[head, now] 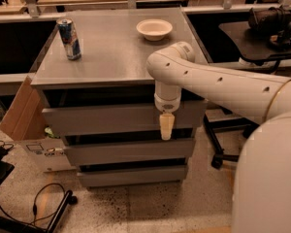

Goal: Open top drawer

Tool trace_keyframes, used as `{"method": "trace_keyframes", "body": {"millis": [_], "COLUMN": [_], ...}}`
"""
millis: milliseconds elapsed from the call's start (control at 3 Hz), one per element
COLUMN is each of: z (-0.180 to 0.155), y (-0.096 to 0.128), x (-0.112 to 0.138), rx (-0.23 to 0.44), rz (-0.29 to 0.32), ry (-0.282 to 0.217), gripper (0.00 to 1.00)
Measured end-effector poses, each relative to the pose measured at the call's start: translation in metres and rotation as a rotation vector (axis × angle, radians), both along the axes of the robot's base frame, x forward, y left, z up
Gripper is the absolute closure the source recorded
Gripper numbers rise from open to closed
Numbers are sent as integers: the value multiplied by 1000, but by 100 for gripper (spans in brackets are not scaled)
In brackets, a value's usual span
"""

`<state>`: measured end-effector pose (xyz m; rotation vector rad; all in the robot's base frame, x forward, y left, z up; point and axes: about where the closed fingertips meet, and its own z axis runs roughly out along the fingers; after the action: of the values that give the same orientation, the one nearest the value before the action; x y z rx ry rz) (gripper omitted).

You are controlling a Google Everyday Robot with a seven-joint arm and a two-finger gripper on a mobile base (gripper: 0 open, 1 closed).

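The grey cabinet has three stacked drawers. The top drawer [97, 120] is the uppermost wide flat grey front, just under the tabletop, with a dark gap above it. No tray shows behind it. My gripper [166, 126] points straight down from the white arm and hangs in front of the right part of the top drawer's front, its tip near that front's lower edge. The two lower drawers [126, 152] sit below, with similar fronts.
A blue drink can [69, 39] and a white bowl [154, 29] stand on the cabinet's top [111, 57]. A cardboard box [19, 108] leans at the cabinet's left. Black cables [43, 205] lie on the floor at left. An office chair base [218, 154] is at right.
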<state>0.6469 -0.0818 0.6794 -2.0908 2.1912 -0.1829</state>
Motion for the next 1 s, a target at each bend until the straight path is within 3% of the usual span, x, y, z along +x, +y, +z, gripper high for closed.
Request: {"method": "trace_keyframes", "body": {"millis": [333, 1000], "z": [-10, -3], "y": [-13, -19], "x": [3, -1], "rx": [14, 18], "rz": [-98, -129], "ry": [54, 62], "gripper": [41, 87]}}
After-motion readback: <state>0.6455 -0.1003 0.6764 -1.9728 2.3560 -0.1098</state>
